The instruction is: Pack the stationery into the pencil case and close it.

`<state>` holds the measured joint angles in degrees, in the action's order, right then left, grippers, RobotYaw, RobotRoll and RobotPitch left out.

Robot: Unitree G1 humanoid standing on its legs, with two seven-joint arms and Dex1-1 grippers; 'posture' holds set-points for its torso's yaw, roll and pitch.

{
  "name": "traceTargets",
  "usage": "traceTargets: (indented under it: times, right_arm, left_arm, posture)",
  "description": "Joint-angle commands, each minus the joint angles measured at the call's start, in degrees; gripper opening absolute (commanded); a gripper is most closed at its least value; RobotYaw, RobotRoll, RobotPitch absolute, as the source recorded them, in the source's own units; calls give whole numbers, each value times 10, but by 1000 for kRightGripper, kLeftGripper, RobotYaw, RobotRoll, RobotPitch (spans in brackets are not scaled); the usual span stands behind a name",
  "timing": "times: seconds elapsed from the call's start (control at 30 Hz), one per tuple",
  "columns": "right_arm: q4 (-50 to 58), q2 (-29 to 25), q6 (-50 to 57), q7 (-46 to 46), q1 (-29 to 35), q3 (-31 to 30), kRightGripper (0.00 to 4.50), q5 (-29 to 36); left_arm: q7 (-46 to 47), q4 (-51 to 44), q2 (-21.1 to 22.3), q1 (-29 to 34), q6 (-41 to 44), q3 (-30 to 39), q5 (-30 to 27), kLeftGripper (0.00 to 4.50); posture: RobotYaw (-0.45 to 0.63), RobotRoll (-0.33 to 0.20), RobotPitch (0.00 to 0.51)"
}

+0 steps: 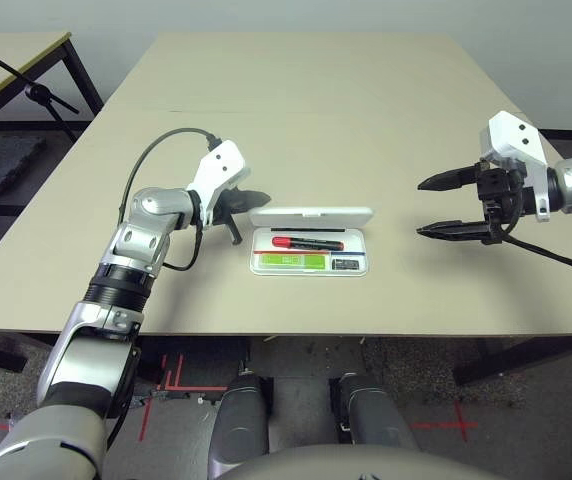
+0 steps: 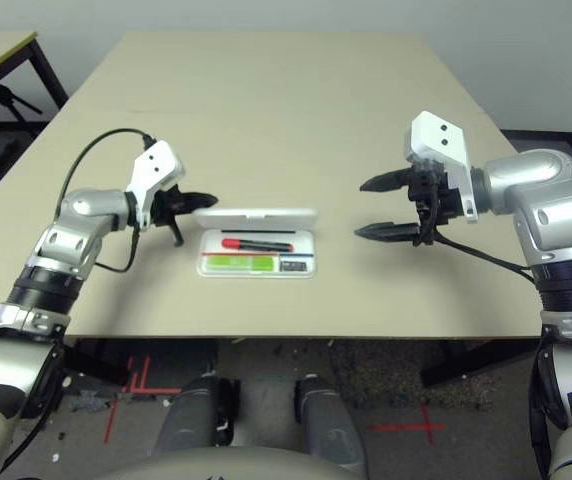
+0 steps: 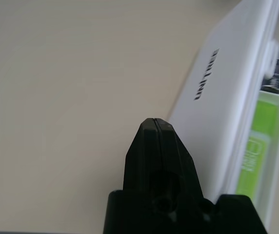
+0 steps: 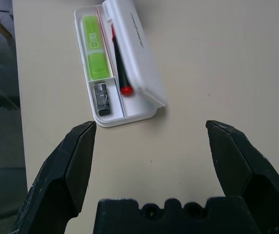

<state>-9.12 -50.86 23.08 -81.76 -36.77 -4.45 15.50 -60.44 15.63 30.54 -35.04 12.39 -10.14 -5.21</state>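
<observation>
The white pencil case (image 1: 310, 271) lies open at the table's middle. Its lid (image 1: 311, 214) is raised along the far side and stands roughly upright. Inside lie the stationery: a lime-green highlighter (image 1: 293, 261), a black marker with a red cap (image 1: 306, 242) and a small black-and-silver battery (image 1: 344, 264). My left gripper (image 1: 256, 197) is shut, its tip at the lid's left end on the outer face (image 3: 217, 92). My right gripper (image 1: 421, 208) hangs open to the right of the case, well apart from it, with nothing between its fingers (image 4: 81, 156).
A second table (image 1: 16, 60) with a black stand (image 1: 36, 92) sits at the far left, off this table. Bare tabletop (image 1: 296, 100) stretches behind the case and to both sides. The near table edge (image 1: 296, 333) runs just in front of the case.
</observation>
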Motion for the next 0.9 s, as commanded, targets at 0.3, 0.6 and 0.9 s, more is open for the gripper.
traceTargets:
  times: [0.3, 0.6, 0.9]
  right_arm:
    - [-3, 4, -10, 4, -3, -15, 4500, -8]
    - [-4, 5, -11, 5, -6, -21, 4500, -9]
    - [-7, 7, -13, 6, -4, -22, 4500, -10]
  left_arm:
    - [-17, -30, -4, 43, 3, -57, 27, 46]
    - [-1, 10, 0, 44, -21, -86, 67, 46]
    - [-33, 0, 27, 63, -8, -118, 84, 46]
  posture:
    - [-61, 0, 46]
    - [-62, 0, 43]
    - [-60, 0, 38]
